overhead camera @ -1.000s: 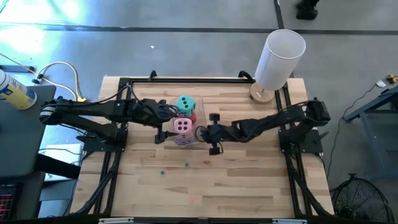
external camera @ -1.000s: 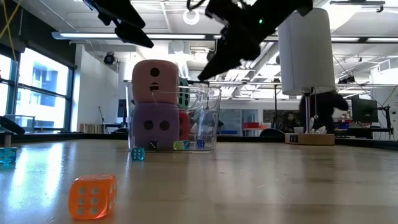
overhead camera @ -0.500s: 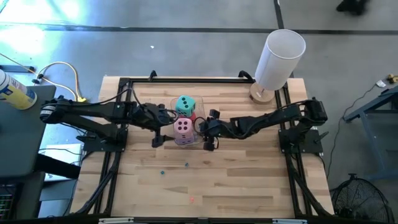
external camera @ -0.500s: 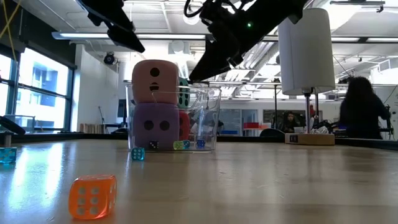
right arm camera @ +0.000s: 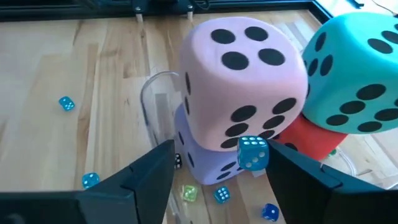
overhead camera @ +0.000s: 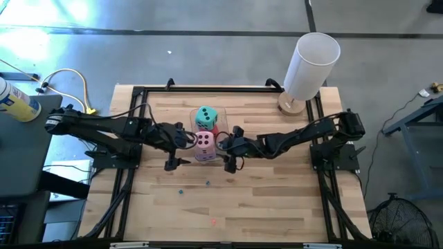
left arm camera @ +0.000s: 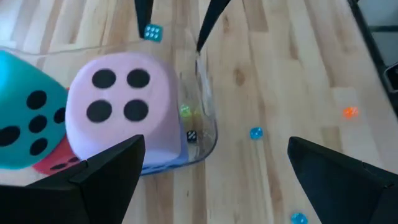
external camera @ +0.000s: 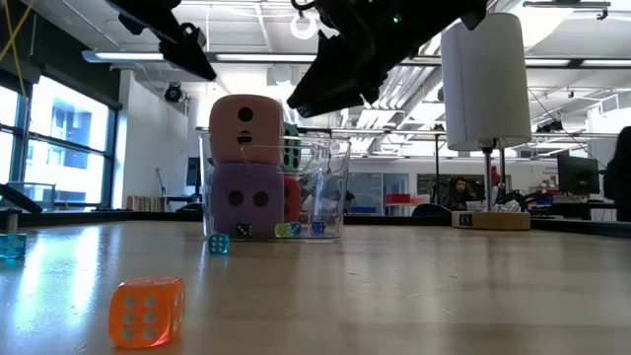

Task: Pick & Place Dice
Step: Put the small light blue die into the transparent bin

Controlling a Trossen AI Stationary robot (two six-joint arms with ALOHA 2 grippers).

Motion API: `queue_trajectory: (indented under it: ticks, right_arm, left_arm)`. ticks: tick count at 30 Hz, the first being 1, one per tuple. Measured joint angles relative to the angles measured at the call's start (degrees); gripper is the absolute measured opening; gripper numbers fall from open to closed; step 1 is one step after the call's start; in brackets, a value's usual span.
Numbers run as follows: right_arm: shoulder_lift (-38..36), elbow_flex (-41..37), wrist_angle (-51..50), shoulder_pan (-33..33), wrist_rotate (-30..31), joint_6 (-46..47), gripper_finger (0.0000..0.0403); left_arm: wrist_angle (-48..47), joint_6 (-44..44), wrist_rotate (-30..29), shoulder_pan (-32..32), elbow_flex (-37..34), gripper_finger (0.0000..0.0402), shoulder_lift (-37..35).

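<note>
A clear container (overhead camera: 208, 138) stands mid-table. In it the pink die (right arm camera: 242, 81) sits on the purple die (right arm camera: 199, 155), and the teal die (right arm camera: 354, 74) on the red die (right arm camera: 311, 140). My right gripper (overhead camera: 232, 147) is open, just right of and above the container. A tiny blue die (right arm camera: 252, 152) shows between its fingers in front of the pink die. My left gripper (overhead camera: 176, 146) stands open at the container's left, above it, with nothing between its fingers. My right gripper has the tiny blue die (right arm camera: 252, 152) close beside the inner side of one finger (right arm camera: 292, 177). I cannot tell whether they touch. The fingers slant down from the table's right, over the container's right rim.
Tiny dice lie loose on the wood: an orange one (external camera: 148, 311) near the front, blue ones (overhead camera: 181, 191) (overhead camera: 207, 183) in front of the container, more inside it (right arm camera: 221, 194). A white cylinder (overhead camera: 311, 66) stands at the far right corner.
My right gripper has rolled about its own line and opened beside the container. My left gripper has swung a little toward the table's near edge. The big dice have kept still.
</note>
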Motion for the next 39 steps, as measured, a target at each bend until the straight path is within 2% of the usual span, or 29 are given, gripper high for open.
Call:
queue_trajectory:
  ticks: [5, 8, 11, 16, 19, 22, 31, 33, 36, 39]
  right_arm:
    - [0.0, 0.0, 0.0, 0.5, 0.1, -0.1, 0.0225]
    - [0.0, 0.0, -0.6, 0.5, 0.0, -0.3, 0.0204]
    - [0.0, 0.0, -0.8, 0.5, 0.5, -0.5, 0.0153]
    - [0.0, 0.0, -0.4, 0.8, 3.1, -3.4, 0.0033]
    - [-0.1, 0.0, -0.3, 0.9, 2.9, -3.5, 0.0032]
    - [-0.1, 0.0, 0.4, 0.9, 1.3, -1.7, 0.0053]
    - [0.8, 0.1, 2.4, 0.9, 1.0, 1.2, 0.0190]
    - [1.8, 0.2, 2.7, 0.9, 1.1, 1.6, 0.0214]
    - [3.5, 0.2, 3.9, 0.9, 1.4, 0.1, 0.0244]
    - [4.4, -0.2, 3.3, 0.8, 2.8, -1.7, 0.0265]
  left_arm:
    - [-3.5, 0.3, -3.4, 0.0, 0.0, 0.0386, -0.3]
    - [-4.7, -0.3, -4.1, 0.0, 0.0, 0.0386, -0.3]
    - [-4.8, -0.4, -4.1, -0.2, 0.0, 0.0386, -0.3]
    - [-4.8, -1.5, -4.1, -1.1, 0.0, 0.0386, -0.3]
    - [-4.8, -1.9, -4.1, -1.6, 0.0, 0.0386, -0.3]
    - [-4.8, -2.0, -4.1, -2.5, 0.0, 0.0386, -0.3]
    - [-4.8, -1.8, -4.1, -3.6, 0.0, 0.0386, -0.3]
    - [-4.1, 1.2, -4.1, -3.6, 0.0, 0.0386, -0.3]
    - [6.2, 10.2, -3.7, -3.6, -3.6, 0.0386, -0.3]
    - [18.1, 14.4, -3.5, -3.6, -9.1, 0.0386, -0.1]
